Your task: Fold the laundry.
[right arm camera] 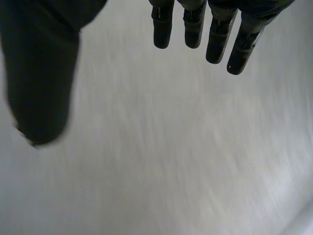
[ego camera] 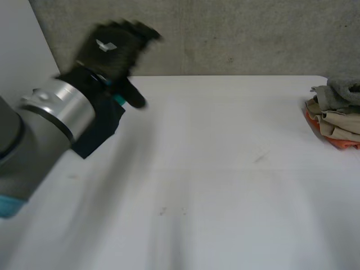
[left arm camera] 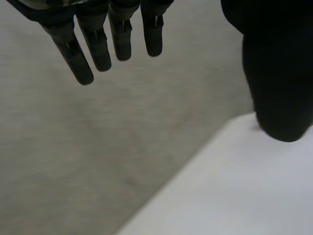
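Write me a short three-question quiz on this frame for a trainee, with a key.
1. True or false: the left hand holds a garment.
2. Where on the table is the pile of clothes? A) at the robot's right side B) in the middle C) under the left hand
3. Fill in: the fingers of the right hand are ____ (straight or curled).
Key: 1 false; 2 A; 3 straight.

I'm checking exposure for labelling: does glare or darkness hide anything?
Head view: white table evenly lit, no glare; clothes pile readable. Left wrist view: left hand near-black, open. Right wrist view: right hand likewise dark against a pale surface.
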